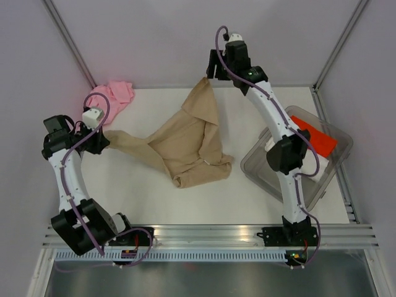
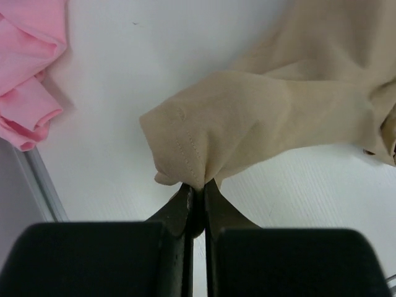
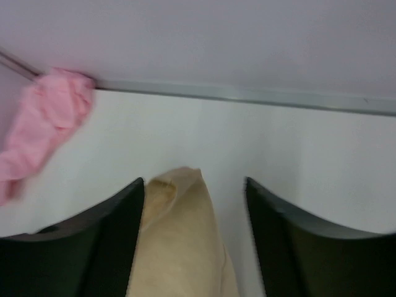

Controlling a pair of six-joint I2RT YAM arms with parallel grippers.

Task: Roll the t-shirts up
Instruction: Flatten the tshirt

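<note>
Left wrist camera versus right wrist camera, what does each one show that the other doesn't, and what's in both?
Only the left wrist view: the left gripper shut on a stitched corner of the tan shirt, with fabric bunched at its fingertips. Only the right wrist view: the right gripper open, its fingers apart on either side of a tip of that shirt, not clamping it. Both: the tan shirt, the pink shirt crumpled off to the left, and the white table.
</note>
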